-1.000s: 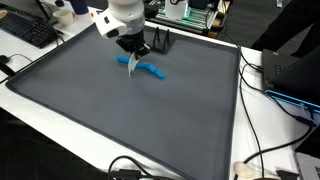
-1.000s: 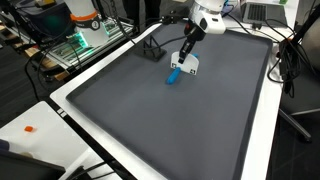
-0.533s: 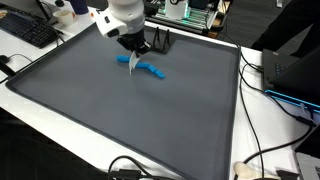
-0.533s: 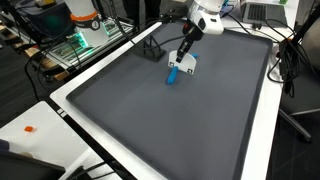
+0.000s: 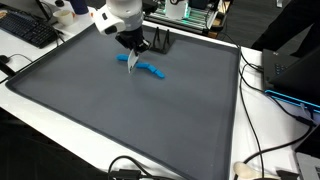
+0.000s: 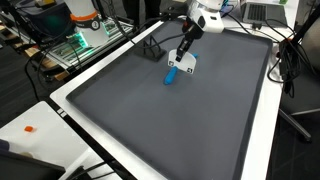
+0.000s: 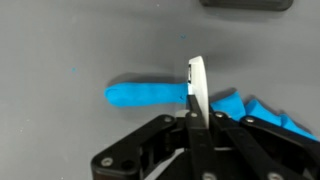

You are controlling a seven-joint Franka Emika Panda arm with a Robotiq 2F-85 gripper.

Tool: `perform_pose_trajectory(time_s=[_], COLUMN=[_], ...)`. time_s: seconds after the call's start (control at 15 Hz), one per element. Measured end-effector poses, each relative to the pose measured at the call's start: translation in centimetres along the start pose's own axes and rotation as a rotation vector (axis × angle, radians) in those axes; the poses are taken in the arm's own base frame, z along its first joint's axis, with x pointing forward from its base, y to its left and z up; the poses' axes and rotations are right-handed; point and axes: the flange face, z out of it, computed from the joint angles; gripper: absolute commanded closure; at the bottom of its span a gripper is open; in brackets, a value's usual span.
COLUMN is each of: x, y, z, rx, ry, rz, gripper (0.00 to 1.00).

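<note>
While a broad grey mat [image 5: 130,115] fills the table and gives a flat, plain floor to work on, the white arm [image 5: 118,15] leans in from the far edge and points its gripper [image 5: 131,60] down at a slight tilt, an approach that seems chosen to meet a low-lying thing from above. A black stand [image 6: 151,49] sits just behind, apart from the action. The blue piece [image 5: 152,70] lies flat on the mat, its middle part under the gripper, the rest running out to both sides. In the wrist view the fingers [image 7: 205,128] are drawn together, holding a broad white blade, seen edge-on, that crosses the blue piece; whether the tip presses on it or hangs just above cannot be told.
</note>
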Motion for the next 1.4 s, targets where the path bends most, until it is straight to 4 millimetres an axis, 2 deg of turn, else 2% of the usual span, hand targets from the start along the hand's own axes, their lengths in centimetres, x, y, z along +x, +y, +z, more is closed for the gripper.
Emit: perform_pose_trajectory(time_s=[0.73, 1.0, 1.4], x=[-0.7, -0.9, -1.2], y=[2.2, 3.3, 4.5], z=[-3.9, -3.7, -2.2], rx=[0.004, 0.007, 0.010], ry=[0.065, 0.063, 0.052], rz=[0.036, 0.058, 0.083], gripper=[0.99, 0.99, 0.99])
